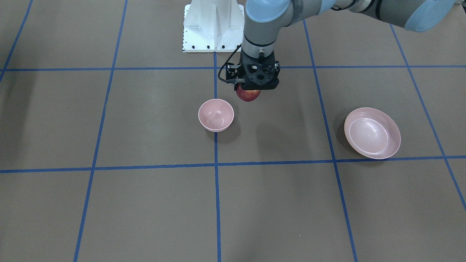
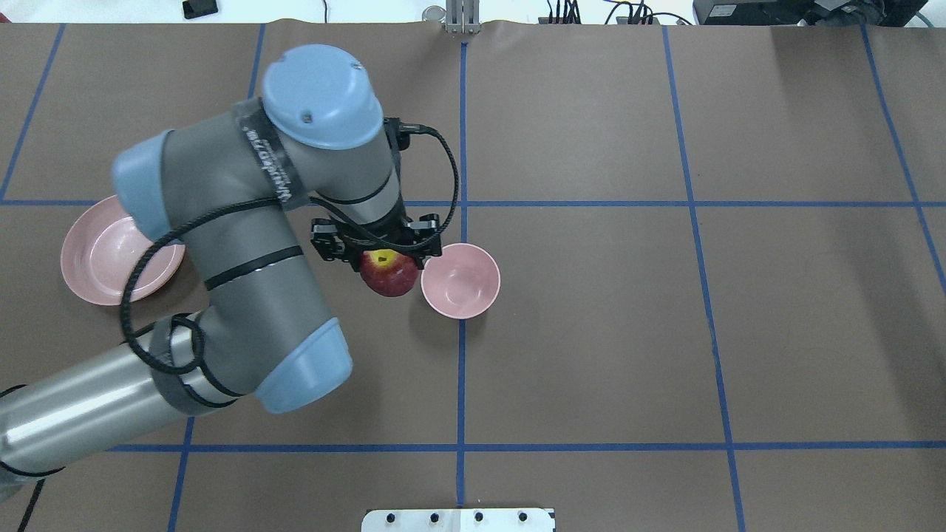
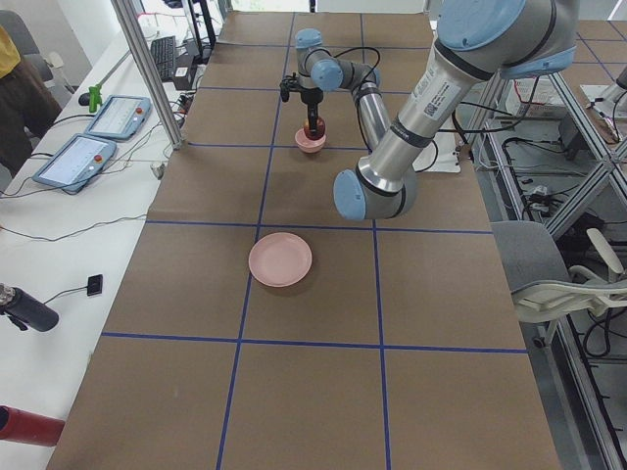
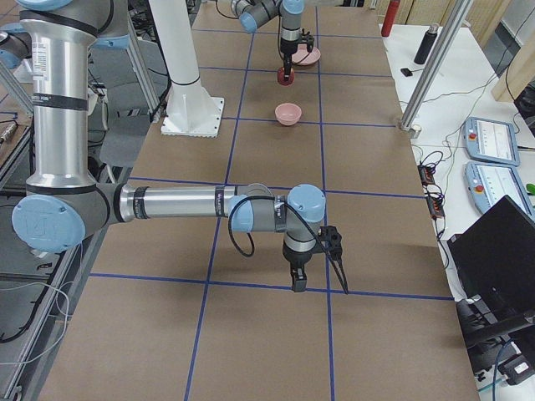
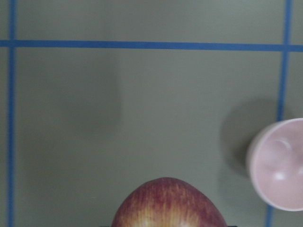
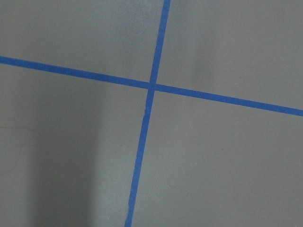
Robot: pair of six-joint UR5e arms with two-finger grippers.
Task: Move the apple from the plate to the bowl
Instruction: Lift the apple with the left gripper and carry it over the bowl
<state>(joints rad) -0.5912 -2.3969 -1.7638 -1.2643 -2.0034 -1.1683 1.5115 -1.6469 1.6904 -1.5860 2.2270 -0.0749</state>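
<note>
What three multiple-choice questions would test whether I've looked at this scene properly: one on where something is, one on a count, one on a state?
1. Where is the apple?
A. Held above the table, beside the bowl.
B. Inside the bowl.
C. Lying on the table.

2. How many pink dishes are on the table?
A. One.
B. Two.
C. Four.

3. What is the left pincer doing?
A. Hanging open and empty.
B. Gripping a dish by its rim.
C. Shut on the apple.

Answers:
1 A: the apple hangs under the left pincer next to the bowl, not in it.
2 B: only the bowl and the plate show, both pale pink.
3 C: the pincer clamps the apple and holds it clear of the table.
</note>
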